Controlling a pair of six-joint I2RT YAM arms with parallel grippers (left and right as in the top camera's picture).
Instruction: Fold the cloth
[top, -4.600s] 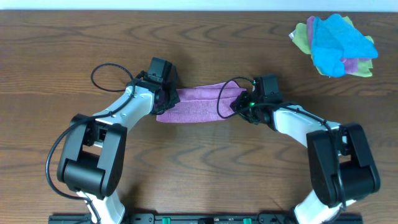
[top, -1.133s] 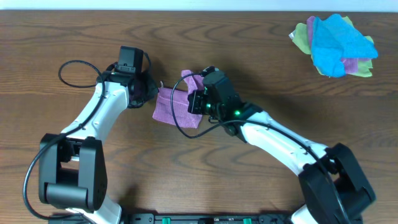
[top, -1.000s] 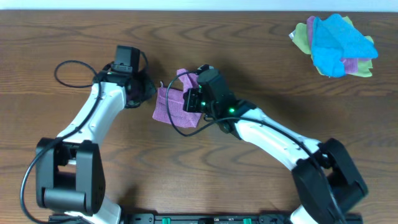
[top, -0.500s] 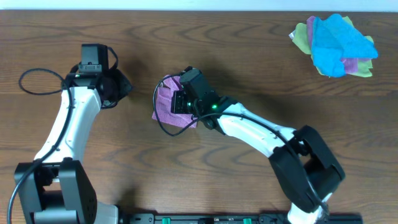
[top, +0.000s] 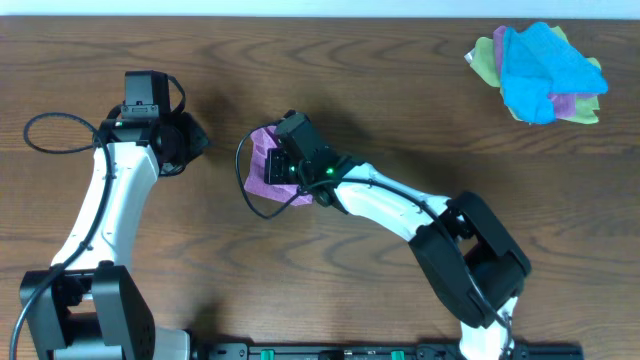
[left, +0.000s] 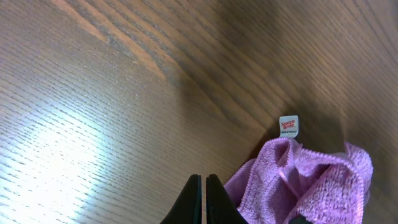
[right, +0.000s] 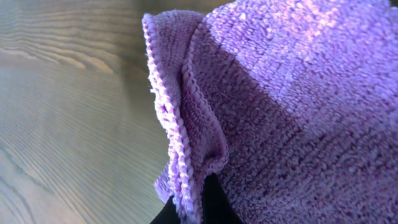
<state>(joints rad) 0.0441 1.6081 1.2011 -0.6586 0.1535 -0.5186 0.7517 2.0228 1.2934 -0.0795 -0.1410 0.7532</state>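
A dark brown wooden table (top: 400, 110) with long grain fills the overhead view; a pale strip (top: 320, 6) runs past its far edge, and soft glare (left: 56, 146) whitens the wood

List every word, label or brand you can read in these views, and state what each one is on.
"Scotch-Brite": red print on the white tag at the edge of the cloth, seen in the left wrist view. The print is small, so this reading is likely rather than certain.
Finer print below it on the same tag: too small to read.
No other text shows in the overhead or right wrist views.
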